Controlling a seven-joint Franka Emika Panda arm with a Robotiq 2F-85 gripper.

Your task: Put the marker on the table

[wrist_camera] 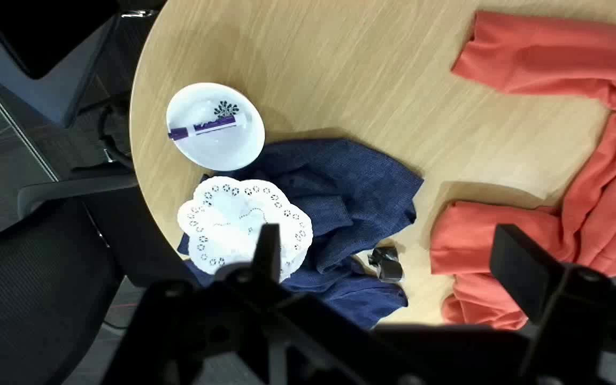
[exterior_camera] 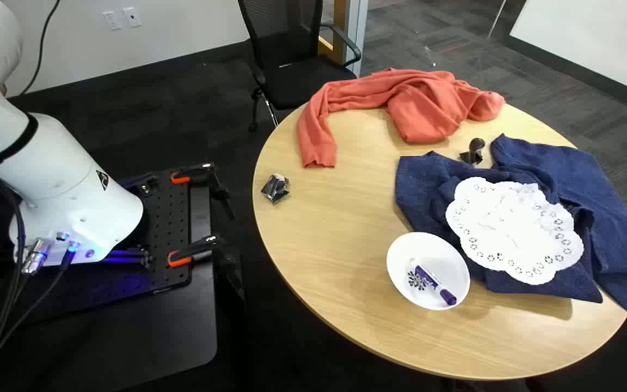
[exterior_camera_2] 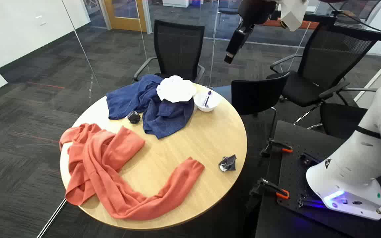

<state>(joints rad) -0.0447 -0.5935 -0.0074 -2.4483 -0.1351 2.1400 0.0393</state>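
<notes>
The purple and white marker (exterior_camera: pixel 437 287) lies inside the white bowl (exterior_camera: pixel 451 260), its dark cap against the bowl's side. The marker also shows in an exterior view (exterior_camera_2: pixel 207 98) and in the wrist view (wrist_camera: pixel 206 127). The bowl stands on the round light wooden table (exterior_camera: pixel 335 218), near its edge. My gripper (wrist_camera: pixel 388 240) is open with nothing between its fingers. In the wrist view the marker and bowl are up and left of the fingers. In an exterior view my gripper (exterior_camera_2: pixel 232 54) hangs high, apart from the table and bowl.
A blue cloth (wrist_camera: pixel 361 182) with a white doily-like piece (wrist_camera: pixel 249 214) on it lies beside the bowl. An orange garment (exterior_camera: pixel 417 103), a dark clip-like object (wrist_camera: pixel 386 264) and a crumpled dark wrapper (exterior_camera: pixel 276 188) lie on the table. Chairs (exterior_camera_2: pixel 179 49) stand around.
</notes>
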